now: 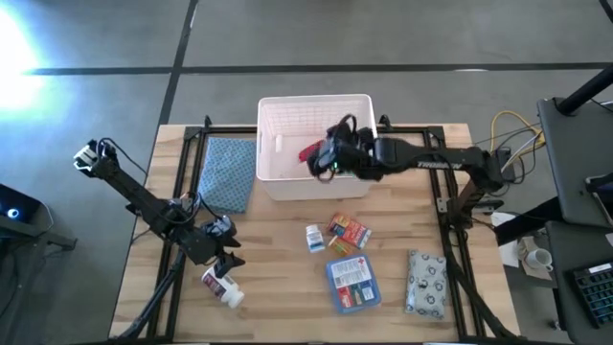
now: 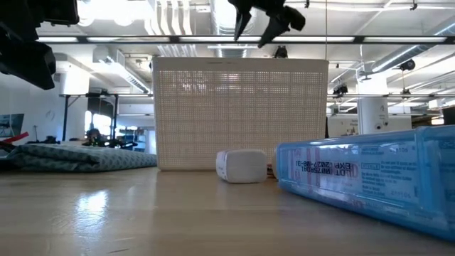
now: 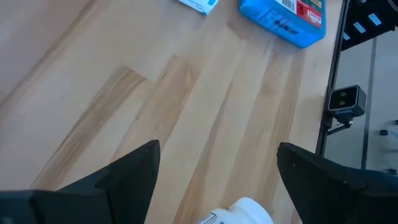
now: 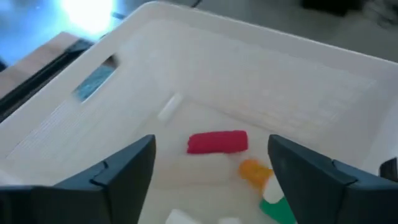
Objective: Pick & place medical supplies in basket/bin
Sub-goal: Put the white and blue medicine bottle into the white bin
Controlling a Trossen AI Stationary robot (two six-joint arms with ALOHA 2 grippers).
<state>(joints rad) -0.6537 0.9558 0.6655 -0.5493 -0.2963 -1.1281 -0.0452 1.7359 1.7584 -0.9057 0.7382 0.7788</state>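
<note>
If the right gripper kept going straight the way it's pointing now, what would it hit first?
Most likely the red tube lying on the floor of the white basket. The open right gripper hangs over the basket, aimed down into it, though depth is hard to judge.

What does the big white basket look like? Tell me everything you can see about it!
The white basket is a rectangular plastic bin with slotted, grid-like walls and a handle cut-out in one side. It stands upright at the far middle of the wooden table, right beside the blue cloth. Inside lie a red tube, an orange item and some white pieces. The right hand hangs open above it.
</note>
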